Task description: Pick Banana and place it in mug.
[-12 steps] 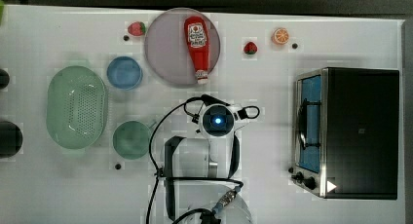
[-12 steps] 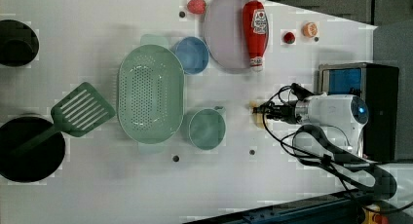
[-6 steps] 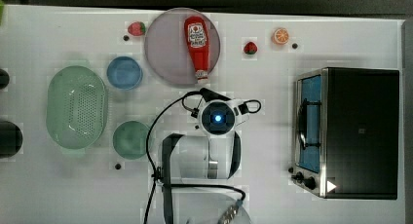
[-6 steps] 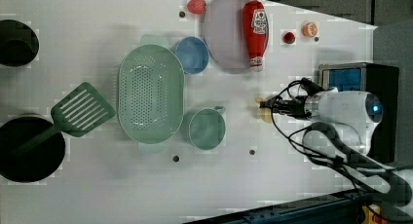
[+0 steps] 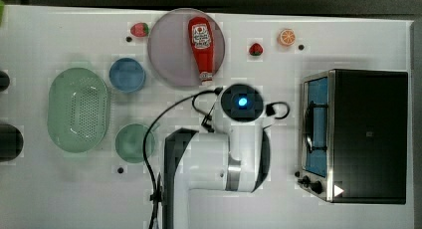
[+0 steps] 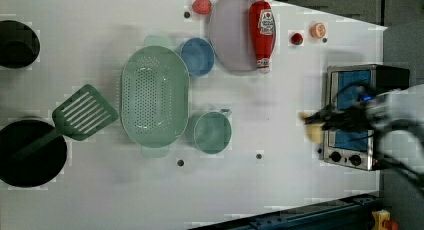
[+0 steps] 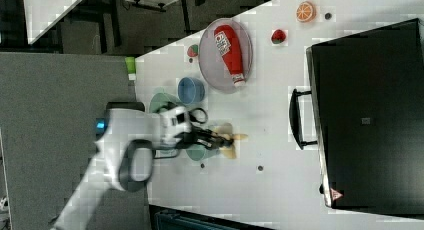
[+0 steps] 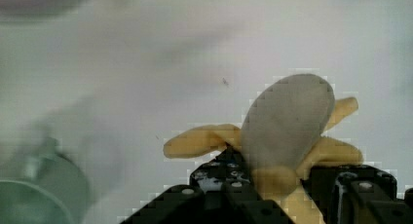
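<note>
Banana (image 8: 292, 141) is pinched in the gripper (image 8: 272, 185): the wrist view has black fingers either side of it, peel flaps splayed, table well below. In the right view the banana (image 7: 227, 140) hangs off the gripper tip, just beside the mug (image 7: 200, 152). Judgement: carry phase. In the top view the mug (image 5: 133, 143) sits near the colander (image 5: 78, 109), below the blue cup (image 5: 127, 74). Centre over the mug's mouth, go low before release; flaps could catch the rim.
</note>
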Action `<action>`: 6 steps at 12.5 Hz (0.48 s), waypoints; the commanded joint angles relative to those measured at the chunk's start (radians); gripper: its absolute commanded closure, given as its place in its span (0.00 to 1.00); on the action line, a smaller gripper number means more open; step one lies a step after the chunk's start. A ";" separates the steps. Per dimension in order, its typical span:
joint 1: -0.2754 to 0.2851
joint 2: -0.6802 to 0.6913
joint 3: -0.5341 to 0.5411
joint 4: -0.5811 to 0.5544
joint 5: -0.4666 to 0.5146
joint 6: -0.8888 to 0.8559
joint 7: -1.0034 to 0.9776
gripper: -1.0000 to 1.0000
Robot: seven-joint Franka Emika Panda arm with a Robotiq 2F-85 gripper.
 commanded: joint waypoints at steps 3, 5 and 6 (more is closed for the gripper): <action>0.022 -0.108 0.072 0.167 0.034 -0.206 0.029 0.64; 0.038 -0.113 0.124 0.168 0.103 -0.212 0.121 0.64; 0.046 -0.112 0.157 0.168 0.126 -0.211 0.182 0.64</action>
